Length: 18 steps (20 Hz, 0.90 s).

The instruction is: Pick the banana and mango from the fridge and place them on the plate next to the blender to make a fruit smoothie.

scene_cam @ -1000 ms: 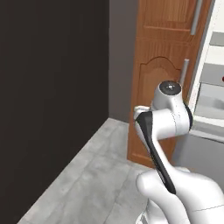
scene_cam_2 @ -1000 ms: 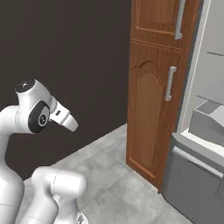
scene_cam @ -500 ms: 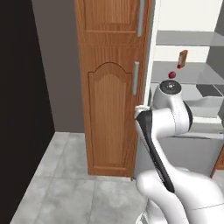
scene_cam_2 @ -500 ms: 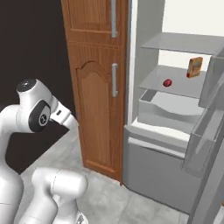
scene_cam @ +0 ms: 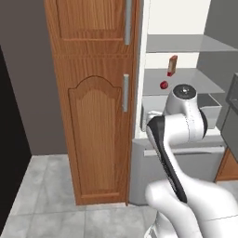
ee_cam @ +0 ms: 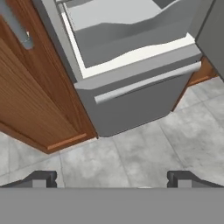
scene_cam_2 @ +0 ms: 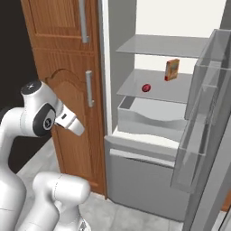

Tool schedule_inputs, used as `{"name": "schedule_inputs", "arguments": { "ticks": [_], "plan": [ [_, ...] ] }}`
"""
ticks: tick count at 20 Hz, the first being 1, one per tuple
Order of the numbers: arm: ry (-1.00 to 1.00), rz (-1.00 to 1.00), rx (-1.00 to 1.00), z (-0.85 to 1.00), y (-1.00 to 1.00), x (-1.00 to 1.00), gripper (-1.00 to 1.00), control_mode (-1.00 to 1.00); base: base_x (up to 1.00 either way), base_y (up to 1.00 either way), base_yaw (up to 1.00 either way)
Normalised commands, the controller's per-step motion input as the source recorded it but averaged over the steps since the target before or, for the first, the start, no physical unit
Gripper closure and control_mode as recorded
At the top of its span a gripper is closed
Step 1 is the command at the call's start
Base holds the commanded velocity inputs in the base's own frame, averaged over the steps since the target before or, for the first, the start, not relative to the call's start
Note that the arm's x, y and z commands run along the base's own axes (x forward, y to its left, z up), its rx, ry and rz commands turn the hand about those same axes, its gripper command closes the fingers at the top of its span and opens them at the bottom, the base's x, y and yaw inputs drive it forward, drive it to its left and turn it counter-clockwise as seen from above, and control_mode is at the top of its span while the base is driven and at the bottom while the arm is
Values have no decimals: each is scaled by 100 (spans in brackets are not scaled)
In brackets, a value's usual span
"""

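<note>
end effector (ee_cam: 112,178): gaping wide, gripping nothing, touching nothing; hanging over floor (ee_cam: 144,153) | fridge (scene_cam_2: 149,167): standing open; mango (scene_cam_2: 145,88) sitting on shelf (scene_cam_2: 158,85)

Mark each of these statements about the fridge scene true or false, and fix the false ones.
1. The mango lies on the same fridge shelf as the orange-red carton. True.
2. The tool grips the mango. False: its jaws stand open and empty, pointing at the floor before the fridge.
3. The fridge is shut. False: its door is open.
4. A wooden cabinet stands beside the fridge. True.
5. The carton lies flat. False: it stands upright.
</note>
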Motion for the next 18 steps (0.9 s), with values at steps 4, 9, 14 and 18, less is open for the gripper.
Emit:
{"name": "schedule_inputs", "arguments": {
  "ticks": [4,9,14,18],
  "plan": [
    [0,0,0,0,0,0,-100,100,17,-34,-16],
    [0,0,0,0,0,0,-100,100,6,-45,-15],
    [0,0,0,0,0,0,-100,100,26,-38,-17],
    [0,0,0,0,0,0,-100,100,34,-33,-16]
  ]
}}
